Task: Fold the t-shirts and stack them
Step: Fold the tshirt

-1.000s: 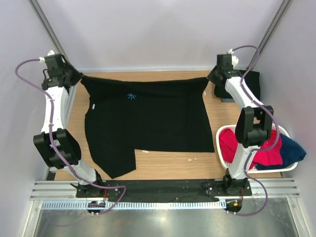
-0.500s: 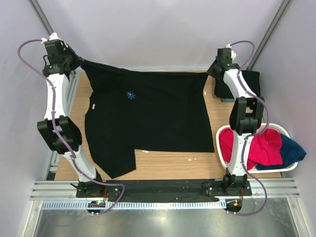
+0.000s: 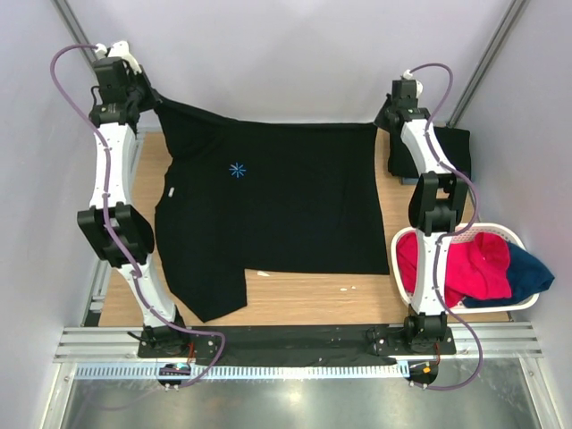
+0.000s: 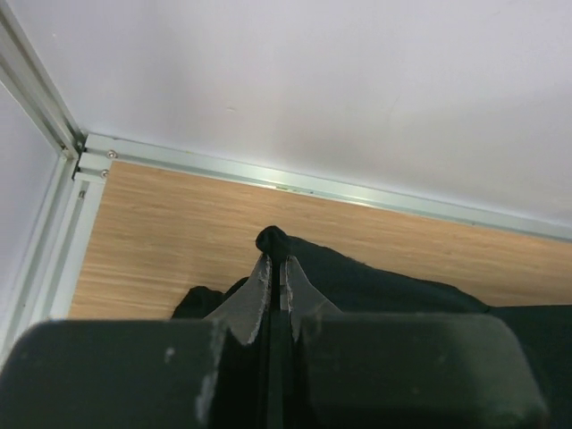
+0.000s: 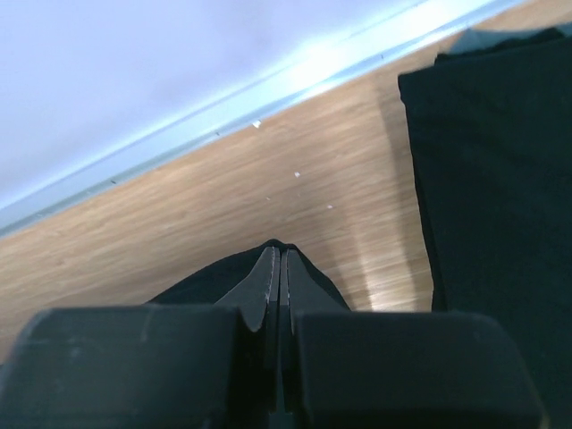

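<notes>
A black t-shirt (image 3: 268,210) with a light-blue starburst mark (image 3: 237,171) lies spread over the wooden table, its far edge lifted. My left gripper (image 3: 154,101) is shut on the shirt's far left corner and holds it up; in the left wrist view the cloth (image 4: 375,286) bunches at the closed fingertips (image 4: 277,261). My right gripper (image 3: 382,123) is shut on the far right corner; in the right wrist view the cloth (image 5: 201,281) sits between the closed tips (image 5: 279,255). A folded black t-shirt (image 3: 447,152) lies at the far right, also in the right wrist view (image 5: 500,179).
A white oval basket (image 3: 518,239) at the right holds red cloth (image 3: 465,268) and dark blue cloth (image 3: 532,273). The back wall and metal frame rail (image 4: 313,183) run close behind both grippers. Bare wood (image 3: 313,290) lies in front of the shirt.
The left gripper has risen and both have moved toward the back wall, lifting the shirt's far edge higher at the left and pulling it taut. Only the left corner has gone up.
</notes>
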